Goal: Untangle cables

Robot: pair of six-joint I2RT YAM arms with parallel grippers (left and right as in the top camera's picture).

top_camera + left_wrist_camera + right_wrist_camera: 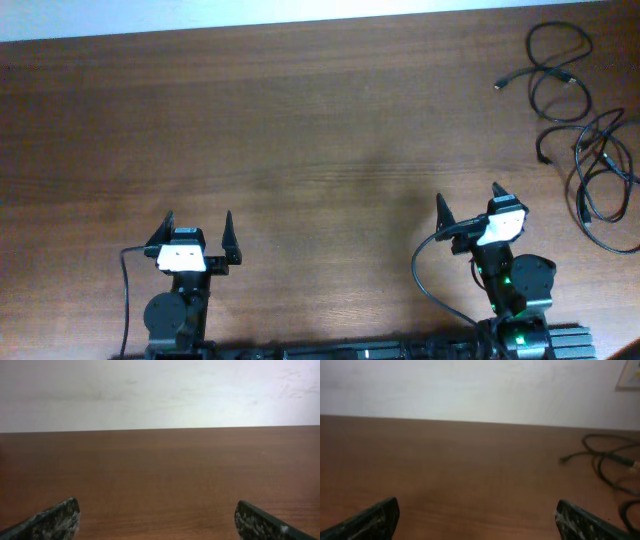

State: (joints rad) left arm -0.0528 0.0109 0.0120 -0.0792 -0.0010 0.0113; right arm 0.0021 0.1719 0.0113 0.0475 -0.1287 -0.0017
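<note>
The cables are thin black cords lying at the table's far right. One forms loose loops (552, 72) with a small plug end, and a denser tangle (603, 160) lies just below it. In the right wrist view the cables (605, 455) show at the right edge. My right gripper (468, 196) stands open near the front edge, left of and nearer than the tangle, with nothing between its fingers (477, 520). My left gripper (198, 220) stands open at the front left, far from the cables, and over bare wood in its own view (157, 520).
The brown wooden table (300, 130) ends at a white wall along its far edge. A thin black cable loops from the right gripper to the front edge. The cables reach the table's right edge.
</note>
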